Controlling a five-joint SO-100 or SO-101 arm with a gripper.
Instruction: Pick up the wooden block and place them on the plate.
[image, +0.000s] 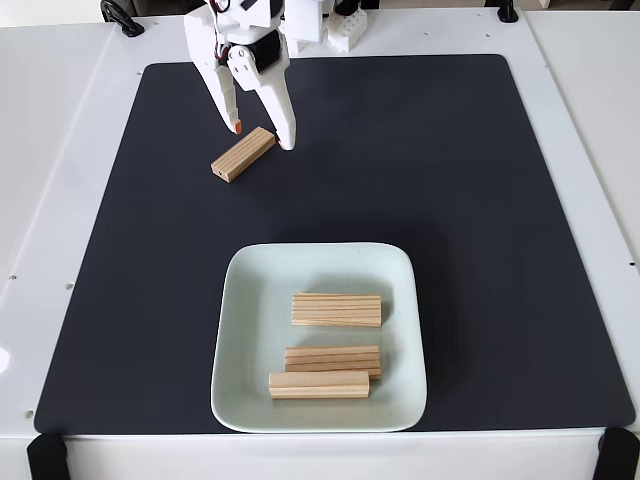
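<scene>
bottom centre, the plate (240, 330) carries three wooden blocks (336, 310) lying flat. further up the black mat (450, 180), upper left, a fourth block (243, 154) lies angled, and the white tool (263, 136) spreads wide right over its far end.

Three pine blocks (336, 310) lie flat on the mint plate (245, 330); a fourth (243, 154) lies angled on the mat.
</scene>
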